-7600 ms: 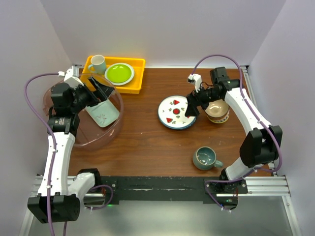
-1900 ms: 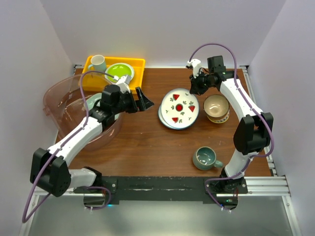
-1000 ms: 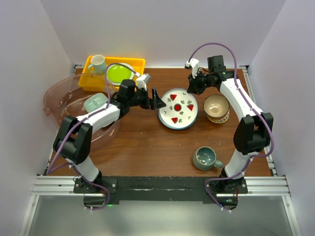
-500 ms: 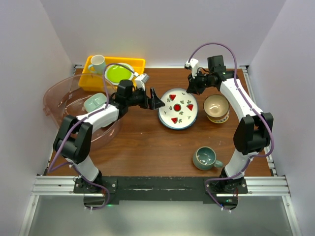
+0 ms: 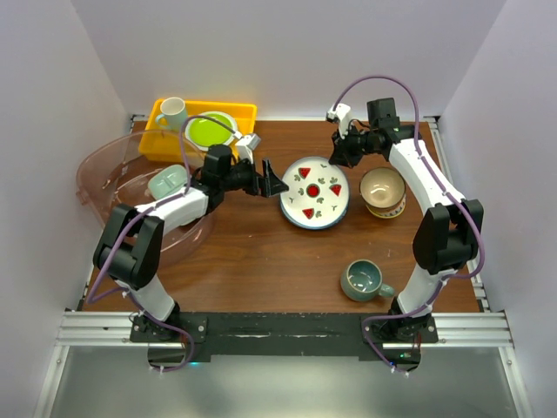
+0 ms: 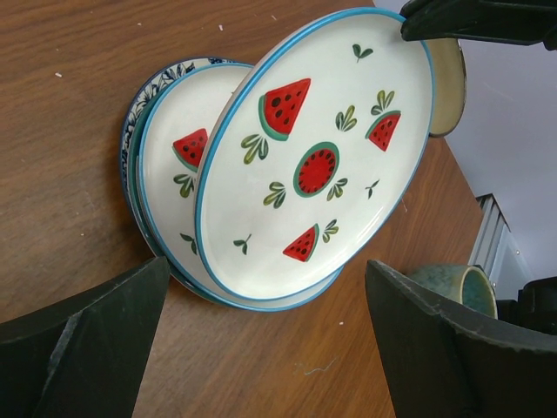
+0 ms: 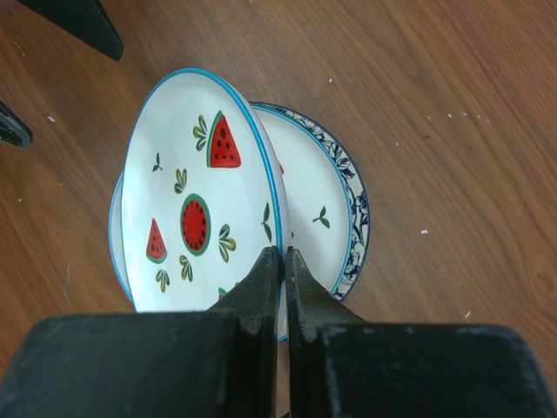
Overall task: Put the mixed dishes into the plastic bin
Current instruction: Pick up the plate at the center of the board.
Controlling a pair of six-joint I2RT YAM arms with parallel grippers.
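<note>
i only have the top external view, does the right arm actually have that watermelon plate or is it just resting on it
observer: it has it. in the right wrist view the right jaws are shut on the rim of the top watermelon plate, and that edge is tilted up off the stack.
operator: how many plates in the stack
observer: four. the wrist views show a second watermelon plate under it, then a teal plate, and a blue patterned plate at the bottom.
operator: left jaws touching anything yet
observer: no contact shows. in the left wrist view the left jaws are wide open, with the plates framed between them.
</note>
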